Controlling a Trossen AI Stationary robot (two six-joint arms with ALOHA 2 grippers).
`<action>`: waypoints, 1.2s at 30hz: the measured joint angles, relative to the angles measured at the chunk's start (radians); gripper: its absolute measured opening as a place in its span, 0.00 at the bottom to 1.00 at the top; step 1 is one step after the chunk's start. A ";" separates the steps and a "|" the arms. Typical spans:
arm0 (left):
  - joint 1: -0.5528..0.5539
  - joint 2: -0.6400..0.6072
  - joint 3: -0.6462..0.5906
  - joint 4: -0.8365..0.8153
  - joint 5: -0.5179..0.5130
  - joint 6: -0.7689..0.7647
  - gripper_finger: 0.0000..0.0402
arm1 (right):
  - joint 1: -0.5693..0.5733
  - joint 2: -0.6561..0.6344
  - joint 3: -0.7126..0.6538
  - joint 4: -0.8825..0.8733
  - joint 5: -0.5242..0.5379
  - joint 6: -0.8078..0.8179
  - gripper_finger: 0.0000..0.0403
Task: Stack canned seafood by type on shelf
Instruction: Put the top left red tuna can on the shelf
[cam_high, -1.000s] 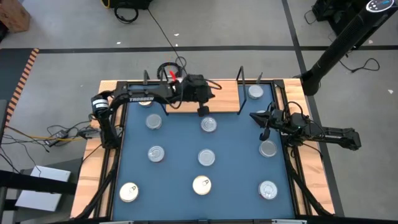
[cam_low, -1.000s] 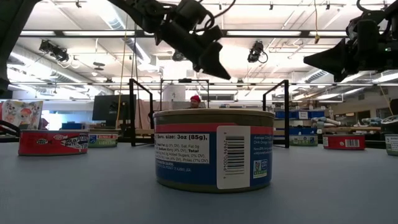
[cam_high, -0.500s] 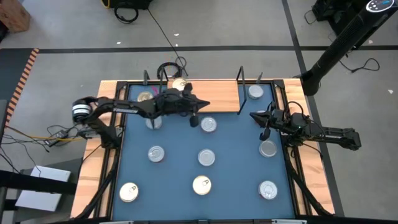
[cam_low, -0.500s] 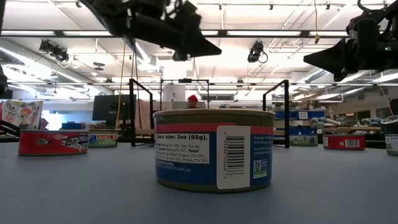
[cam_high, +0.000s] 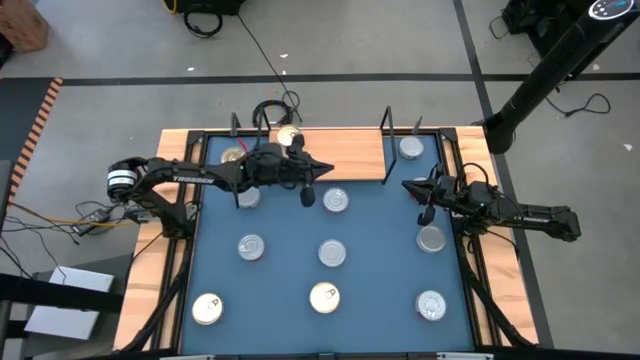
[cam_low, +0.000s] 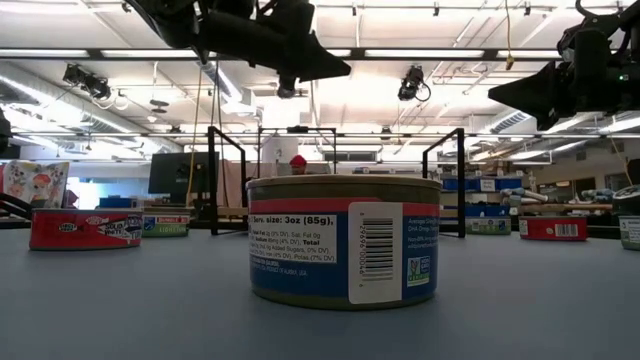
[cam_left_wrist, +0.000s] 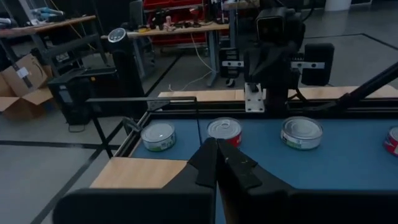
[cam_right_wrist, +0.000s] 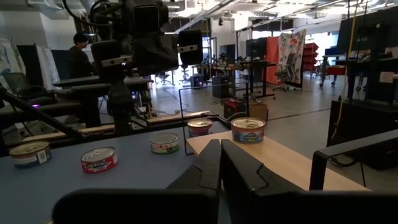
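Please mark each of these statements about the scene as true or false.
1. A gold-topped can lies on the shelf. True.
2. The left gripper is carrying a can. False: its fingers are shut on nothing, and it hangs above the table by the shelf's front edge.
3. The right gripper hangs over the middle of the table. False: it is at the table's right side, shut and empty.
4. A silver-topped can lies on the table beside the left gripper. True.

two cans (cam_high: 289, 138) on shelf (cam_high: 350, 155)
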 joint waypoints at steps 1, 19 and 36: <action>0.000 0.001 0.000 0.000 0.000 0.000 0.03 | 0.000 0.000 0.000 0.000 0.000 0.000 0.06; -0.010 0.002 0.000 0.014 0.102 -0.017 0.03 | 0.000 0.000 0.000 0.000 0.000 0.000 0.06; -0.011 0.015 0.000 0.056 0.079 -0.031 0.07 | 0.000 0.000 0.000 0.000 -0.001 0.000 0.06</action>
